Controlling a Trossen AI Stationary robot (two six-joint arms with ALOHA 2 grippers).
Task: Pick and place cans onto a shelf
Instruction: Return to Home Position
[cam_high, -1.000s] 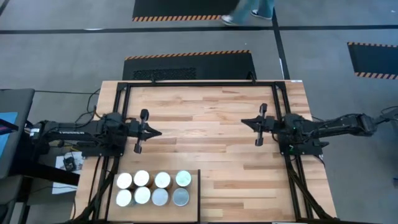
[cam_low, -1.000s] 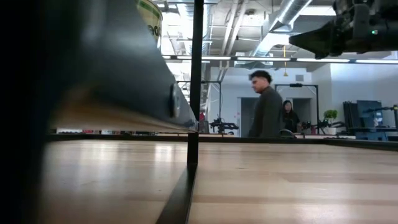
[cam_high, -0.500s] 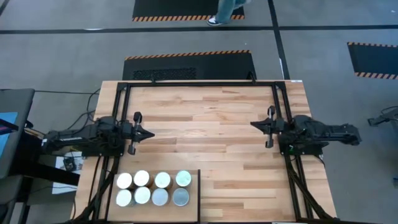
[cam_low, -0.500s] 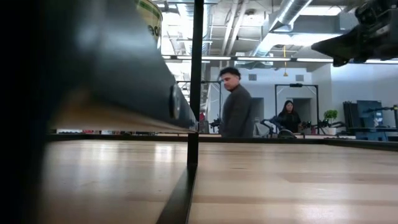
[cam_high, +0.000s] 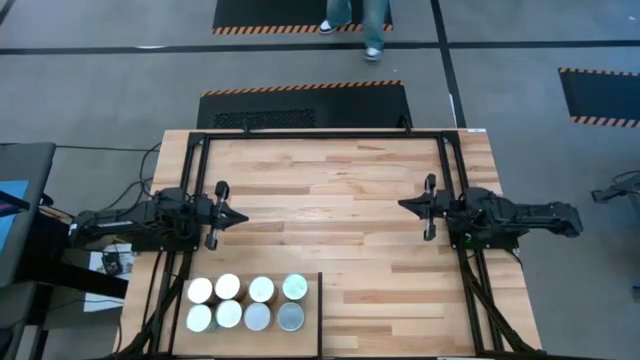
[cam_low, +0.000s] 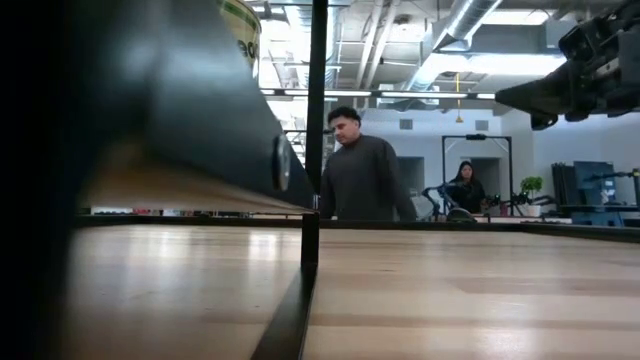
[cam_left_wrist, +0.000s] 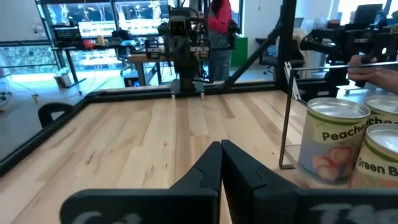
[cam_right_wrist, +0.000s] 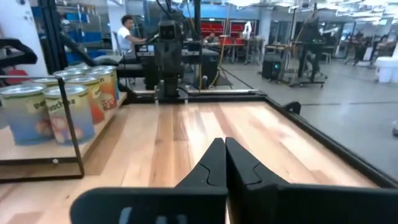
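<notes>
Hovering at mid-left of the high view, the left gripper (cam_high: 240, 214) sat over the tabletop (cam_high: 330, 180) w/ its two fingers pressed together and nothing between them (its wrist view showed the dark tips meeting in a point). Opposite, at mid-right of that frame, the right gripper (cam_high: 404, 205) pointed back toward it, fingers likewise closed and empty. The two tips were well apart, w/ bare wood between them.

All eight cans (cam_high: 246, 303) stood upright in two rows of four at the lower left of the high view, on the shelf (cam_high: 311, 318), packed close approx. side by side. Both grippers were well clear of them. In the right wrist view the cans filled the left edge of the frame, raised on the pale board behind a thin black post; a peach label faced the camera. The left wrist view caught two or three of them at its right edge.

A person (cam_low: 360, 180) in a dark top stood beyond the table's far edge, centre of the low view.
</notes>
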